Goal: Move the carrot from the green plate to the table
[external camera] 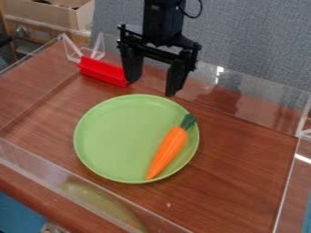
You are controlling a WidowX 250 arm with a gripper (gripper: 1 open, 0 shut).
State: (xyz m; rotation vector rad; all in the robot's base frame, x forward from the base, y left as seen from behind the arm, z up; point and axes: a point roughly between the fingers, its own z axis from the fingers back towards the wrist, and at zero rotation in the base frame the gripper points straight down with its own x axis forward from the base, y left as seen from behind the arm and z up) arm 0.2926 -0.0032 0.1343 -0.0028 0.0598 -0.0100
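Tapered orange carrot (168, 152), green-tipped, on round light-green plate (118, 136).

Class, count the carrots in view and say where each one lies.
1. The carrot lies on the green plate, toward its right side in the picture, green tip at the rim. No other carrot shows.

At about eleven o'clock in the view lies one red block (102, 71); it is of rectangular shape. At ten to eleven o'clock, in the far corner, there is a cardboard box (51, 13). Behind, from eleven to two o'clock, a grey surface (249, 41) is standing.
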